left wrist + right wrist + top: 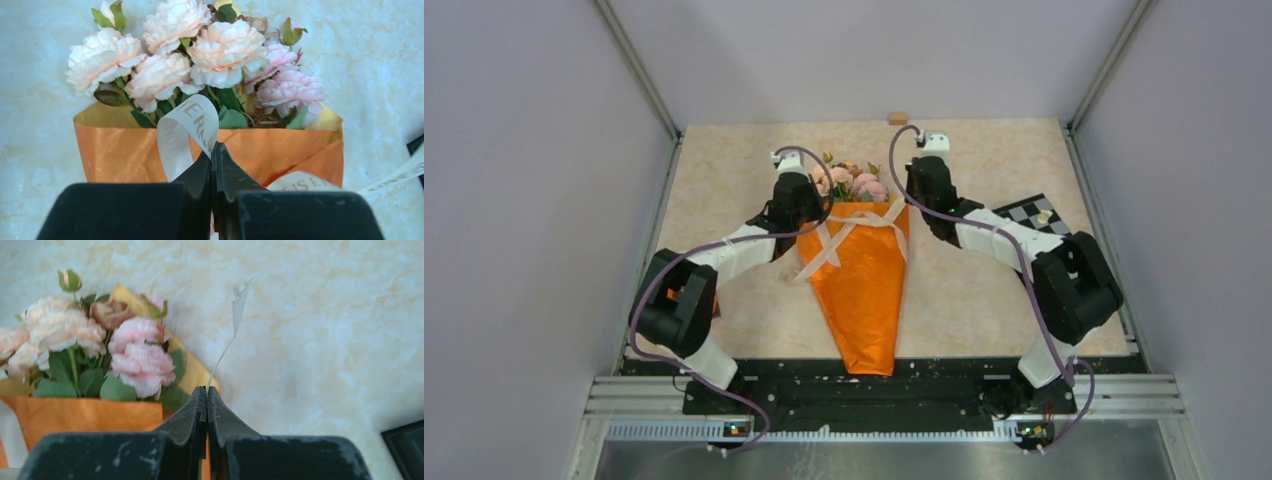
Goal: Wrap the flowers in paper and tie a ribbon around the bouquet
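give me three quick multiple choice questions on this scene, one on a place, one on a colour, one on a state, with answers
1. Which way does the narrow tip of the paper cone point?
A) toward the near edge of the table
B) toward the far wall
C) toward the checkered board

2. What colour is the ribbon?
A) red
B) cream-white
C) blue

3. What are the left arm's fingers doing?
A) spread wide over the blooms
B) shut on a loop of the ribbon
C) shut on a stem

Answers:
1 A, the paper cone narrows down to the near edge by the arm mounts.
2 B, it shows pale cream against the orange paper cone.
3 B, the fingers meet and the loop rises from between them.
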{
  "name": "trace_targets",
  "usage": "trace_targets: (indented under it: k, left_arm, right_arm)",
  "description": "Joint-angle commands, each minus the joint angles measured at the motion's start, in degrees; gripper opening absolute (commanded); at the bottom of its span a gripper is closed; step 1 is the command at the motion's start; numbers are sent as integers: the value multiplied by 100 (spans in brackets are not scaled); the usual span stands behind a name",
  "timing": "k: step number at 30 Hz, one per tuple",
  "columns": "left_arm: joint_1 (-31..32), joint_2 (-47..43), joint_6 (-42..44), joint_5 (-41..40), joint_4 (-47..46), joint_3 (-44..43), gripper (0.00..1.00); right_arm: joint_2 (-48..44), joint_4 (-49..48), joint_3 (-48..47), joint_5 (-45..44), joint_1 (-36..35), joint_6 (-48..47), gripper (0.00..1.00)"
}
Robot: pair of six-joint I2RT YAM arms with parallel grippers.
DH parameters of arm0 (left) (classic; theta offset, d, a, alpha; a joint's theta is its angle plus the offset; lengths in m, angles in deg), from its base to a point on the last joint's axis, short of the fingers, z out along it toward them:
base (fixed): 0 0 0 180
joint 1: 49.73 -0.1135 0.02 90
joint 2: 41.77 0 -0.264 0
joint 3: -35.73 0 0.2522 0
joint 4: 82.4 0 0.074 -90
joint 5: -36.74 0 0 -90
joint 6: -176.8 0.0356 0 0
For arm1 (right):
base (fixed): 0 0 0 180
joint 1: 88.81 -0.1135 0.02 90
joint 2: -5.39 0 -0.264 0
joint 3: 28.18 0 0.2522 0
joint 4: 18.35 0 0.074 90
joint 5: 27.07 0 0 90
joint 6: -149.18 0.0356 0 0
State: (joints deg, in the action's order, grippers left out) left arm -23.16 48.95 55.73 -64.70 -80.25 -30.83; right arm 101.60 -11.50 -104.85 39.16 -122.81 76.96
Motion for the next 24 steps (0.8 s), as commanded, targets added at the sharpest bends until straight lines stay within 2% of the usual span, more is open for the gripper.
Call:
trace_targets:
  k: [1,4,10,14,18,24]
  left_arm:
    - [-244,277,340,541,-295,-359,0]
    - [-248,158,451,463,-280,-309,0]
    - [-394,-653,297,-587,74,337,0]
    - [-792,-1310,-276,-1030,858,733,0]
    - [-881,-1899,-425,-1628,1541,1024,0]
    - [-935,-2028,-1030,-2431,2686,1017,0]
  right_arm:
    - [196,-553,-428,-144,345,-622,0]
    - [199,-513,-454,-160,604,-682,0]
    - [-381,-613,132,-246,1173,-658,0]
    - [-963,-595,775,-277,1584,-549,0]
    - [-1488,-548,1354,-217,2124,-435,0]
    - [-1803,-285,1575,-78,2929,-404,0]
